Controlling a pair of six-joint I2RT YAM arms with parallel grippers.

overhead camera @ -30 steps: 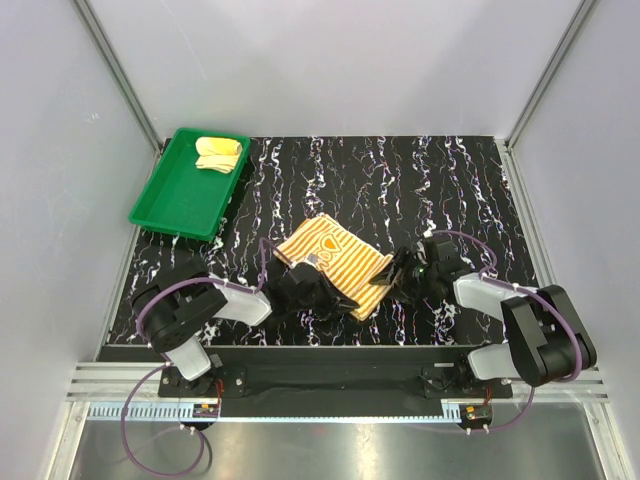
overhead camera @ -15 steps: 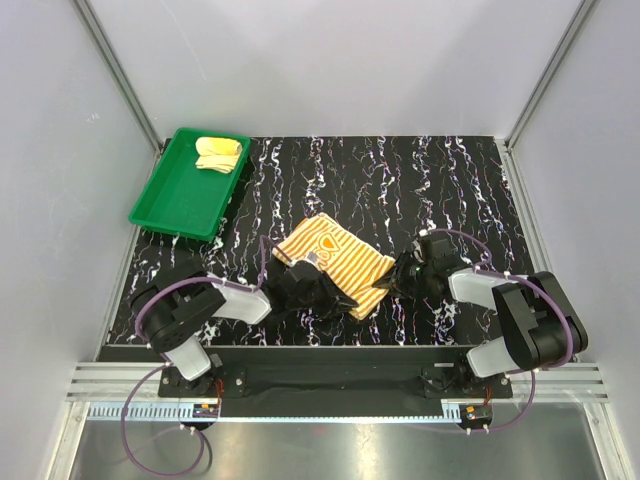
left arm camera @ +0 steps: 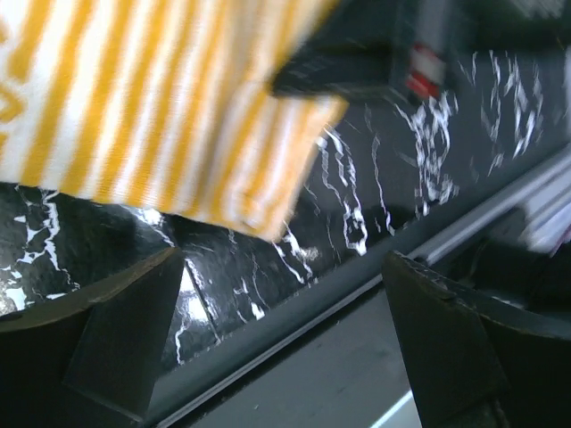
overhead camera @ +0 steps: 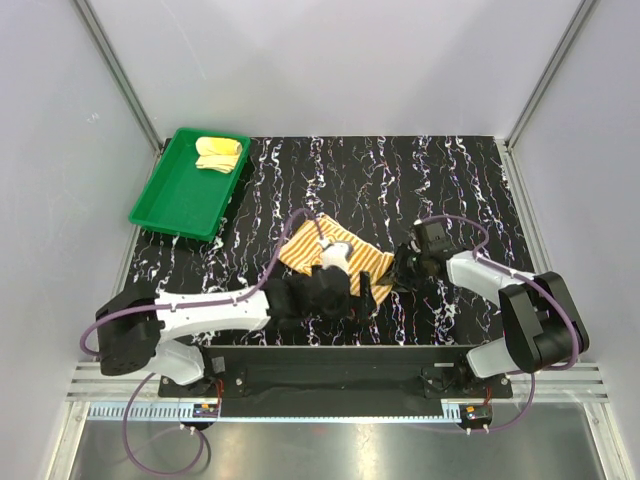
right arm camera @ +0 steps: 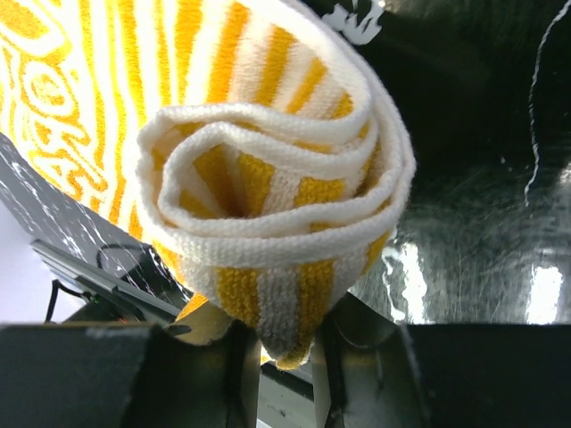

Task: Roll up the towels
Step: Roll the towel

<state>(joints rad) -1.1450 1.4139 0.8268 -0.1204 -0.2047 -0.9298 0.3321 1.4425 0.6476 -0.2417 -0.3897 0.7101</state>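
The orange-and-cream striped towel (overhead camera: 303,243) lies partly rolled on the black marbled table (overhead camera: 420,180), in front of both arms. Its spiral end (right arm camera: 268,178) fills the right wrist view, and my right gripper (right arm camera: 285,348) is shut on the roll's lower fold. From above, that gripper (overhead camera: 398,272) sits at the towel's right end. My left gripper (overhead camera: 352,296) hovers over the towel's near edge. Its fingers (left arm camera: 125,339) are spread wide with nothing between them, and the striped cloth (left arm camera: 152,98) lies just beyond. The pale yellow towel (overhead camera: 218,153) rests rolled in the green tray (overhead camera: 170,200).
The green tray sits at the table's back left corner. The table's near edge and a metal rail (left arm camera: 357,294) run right under the left gripper. White enclosure walls with metal posts (overhead camera: 120,70) stand on both sides.
My left gripper has opened, let go of the striped towel and risen above it. My right gripper has closed on the rolled end and shifted slightly away from me.
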